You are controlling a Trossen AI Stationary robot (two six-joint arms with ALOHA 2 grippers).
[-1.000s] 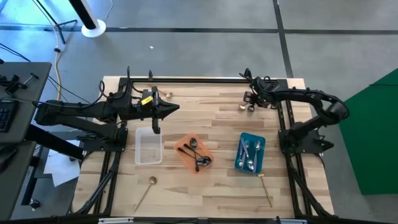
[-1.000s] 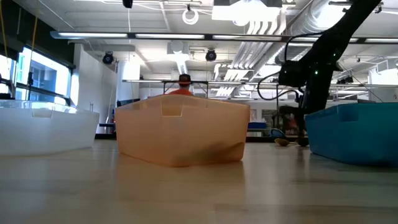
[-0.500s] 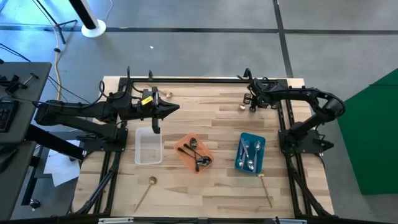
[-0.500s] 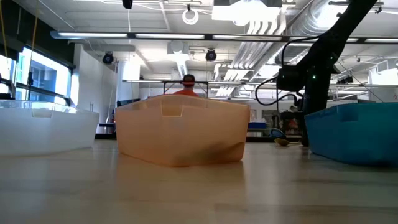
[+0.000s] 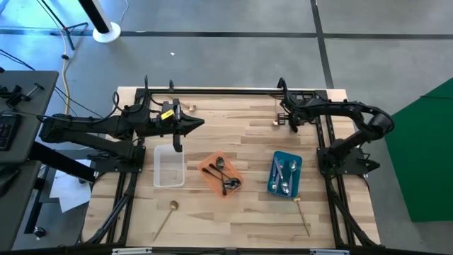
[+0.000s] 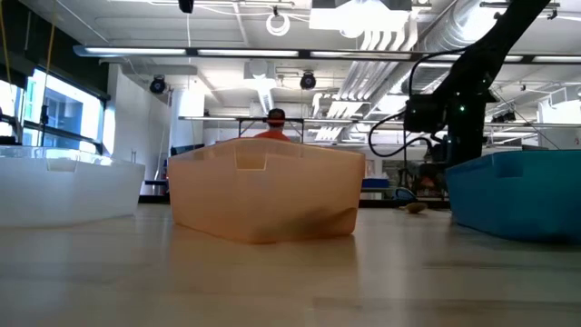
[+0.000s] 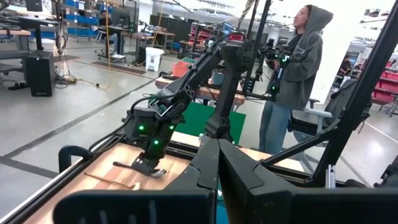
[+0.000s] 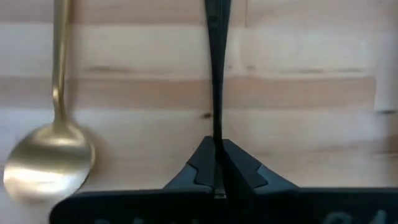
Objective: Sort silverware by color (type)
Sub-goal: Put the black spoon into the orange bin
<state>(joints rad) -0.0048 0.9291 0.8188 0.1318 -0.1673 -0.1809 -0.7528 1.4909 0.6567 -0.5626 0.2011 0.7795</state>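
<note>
At the table's far right my right gripper points down, shut on a slim black spoon that lies on the wood. A gold spoon lies beside it, bowl toward the table's front. My left gripper hovers level and shut above the far left, holding nothing. Dark spoons lie in the orange tray and silver ones in the blue tray. Two gold spoons lie near the front edge. My right gripper pinches the black spoon's thin handle between its two fingertips, one on each side. The fingers come from above, pointing steeply down. The handle runs straight on from the fingertips and rests on the tabletop.
A clear tray stands left of the orange one. Another gold spoon lies at the far edge near my left arm. A black rail runs along the far edge. A person stands beyond the table.
My right gripper has rolled at the wrist while staying over the two spoons at the far right. The gold spoon has kept its place.
</note>
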